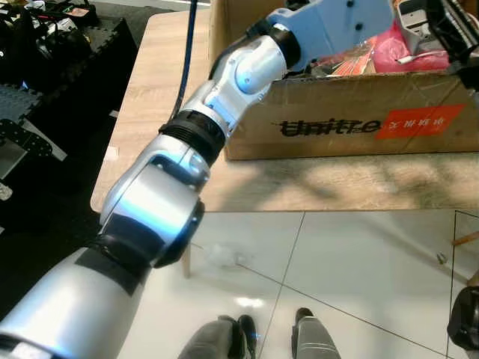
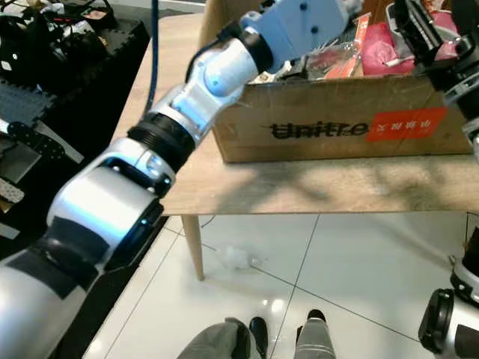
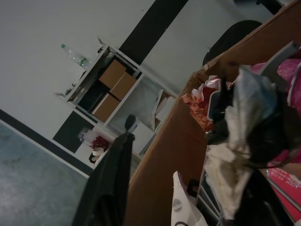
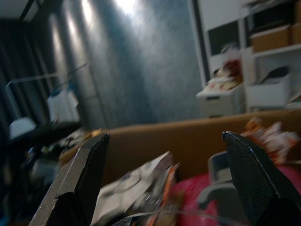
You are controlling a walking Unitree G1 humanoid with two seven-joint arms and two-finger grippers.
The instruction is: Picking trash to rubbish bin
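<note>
A cardboard box (image 1: 337, 127) with black print and a red label stands on the wooden table (image 1: 150, 112). It holds a pink bag (image 1: 397, 52), orange wrappers (image 2: 352, 52) and other trash. My left arm (image 1: 224, 97) reaches up across the table to the box's near rim. In the left wrist view my left gripper (image 3: 183, 127) is open over the box, with a crumpled white wad (image 3: 240, 141) resting against one finger. My right gripper (image 4: 164, 137) hovers open above the box's right end, nothing between its fingers.
A crumpled clear plastic scrap (image 2: 238, 258) lies on the white tiled floor under the table's front edge. Black equipment on a dark mat (image 1: 45, 67) fills the left side. A blue cable (image 1: 187, 52) runs across the table. My feet (image 1: 247, 336) stand near the table.
</note>
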